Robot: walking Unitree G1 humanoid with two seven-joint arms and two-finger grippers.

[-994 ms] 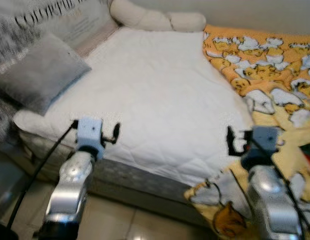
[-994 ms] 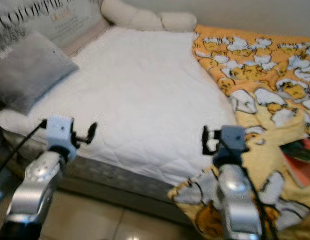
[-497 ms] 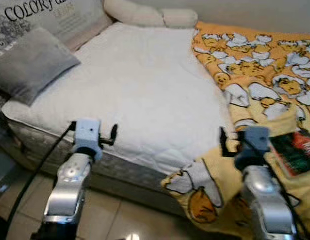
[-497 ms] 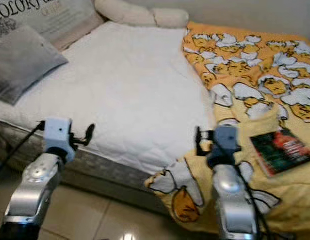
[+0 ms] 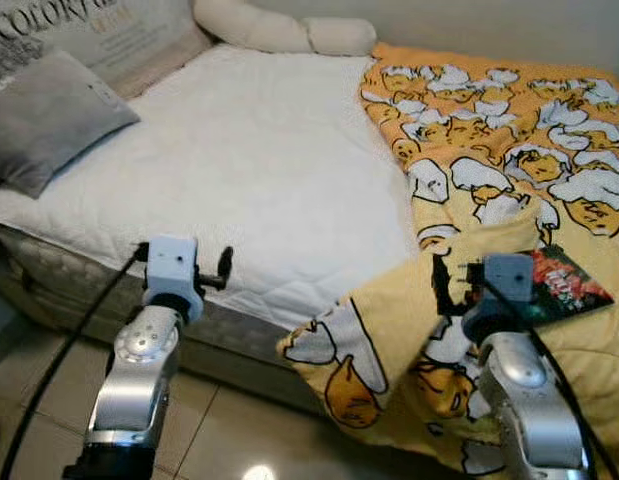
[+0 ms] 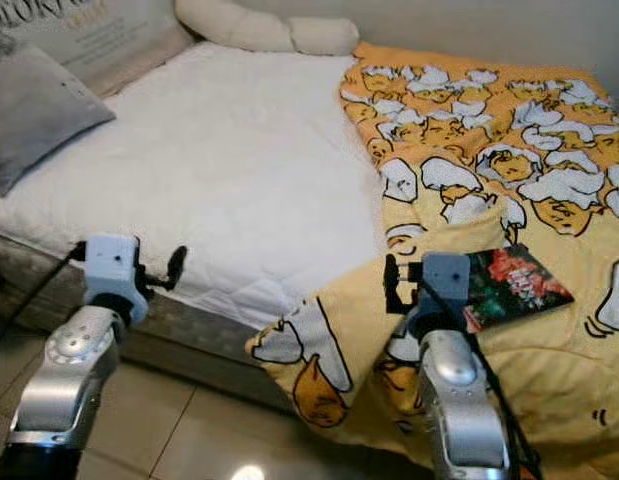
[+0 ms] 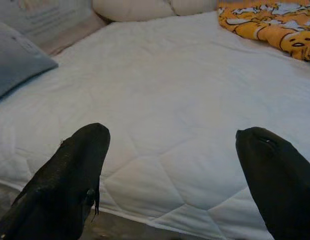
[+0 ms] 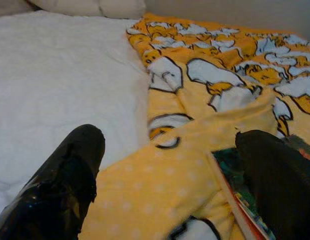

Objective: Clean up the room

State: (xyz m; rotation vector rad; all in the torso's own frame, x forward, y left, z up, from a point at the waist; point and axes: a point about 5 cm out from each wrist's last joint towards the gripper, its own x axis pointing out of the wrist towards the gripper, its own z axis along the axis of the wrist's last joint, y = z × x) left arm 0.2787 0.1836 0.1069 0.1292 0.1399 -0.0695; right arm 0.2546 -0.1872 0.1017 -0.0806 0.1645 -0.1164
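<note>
- Bedroom it was, seen from the left eye view: a bed with a white mattress (image 5: 259, 170), a grey pillow (image 5: 49, 120) at its head, and a yellow cartoon blanket (image 5: 509, 150) bunched over the far side and spilling off the edge towards the tiled floor (image 5: 229, 440). We held both arms up at the bedside. The book (image 5: 561, 283) lay on the blanket just beyond and outboard of our right gripper (image 5: 441, 285) — well apart from our left gripper (image 5: 225, 270), which faced bare mattress.
- From the right eye view, the book (image 6: 514, 282) showed as a dark, flowery cover lying flat, one corner touching a raised fold of blanket, its long axis slanting away from the right gripper (image 6: 391, 283) towards the robot's right. We judged the right arm the nearer one for picking it up.
- Through the left wrist view, our left gripper (image 7: 170, 145) stood with fingers spread wide, nothing between them but white quilting.
- Through the right wrist view, our right gripper (image 8: 170, 145) was likewise spread and empty — the book (image 8: 240, 200) lay partly behind one finger (image 8: 275, 175), with the yellow fold rising between the tips.
</note>
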